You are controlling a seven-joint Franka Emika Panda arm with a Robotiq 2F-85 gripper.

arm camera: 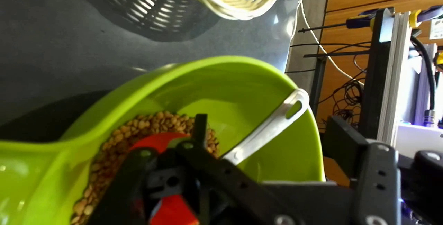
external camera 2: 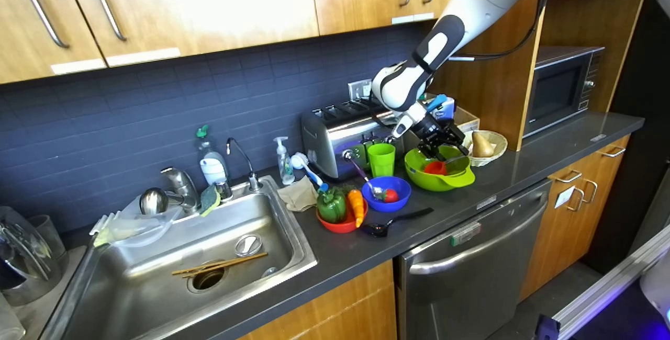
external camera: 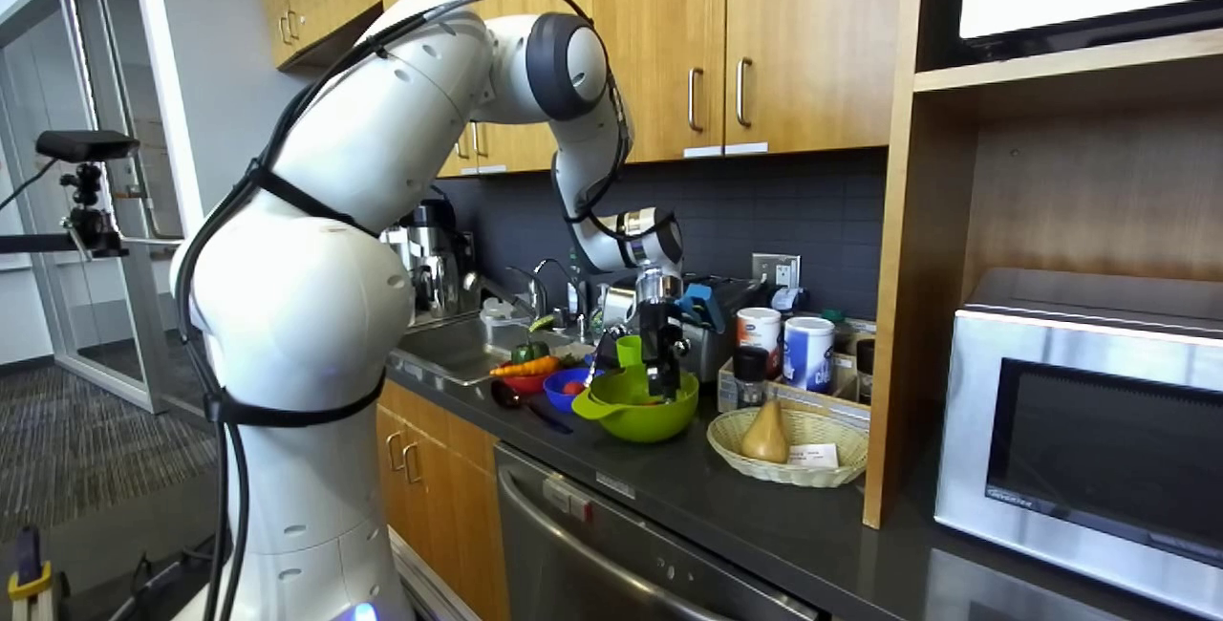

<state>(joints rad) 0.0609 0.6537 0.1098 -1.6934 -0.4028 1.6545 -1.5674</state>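
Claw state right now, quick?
Claw: open, holding nothing; in the wrist view a metal handle shows between its spread jaws, ungripped.

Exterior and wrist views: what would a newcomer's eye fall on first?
Probably the white robot arm, towering left in an exterior view. Next, the lime-green bowl at the open hand in the wrist view, a metal handle slanting to its rim. Then the orange carrot on the red bowl near the sink.

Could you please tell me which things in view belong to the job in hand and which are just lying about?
Probably part of the job:
gripper, open
green bowl
metal-handled utensil in it
brown grains in it

Probably just lying about:
blue bowl
red bowl
black ladle
wicker basket
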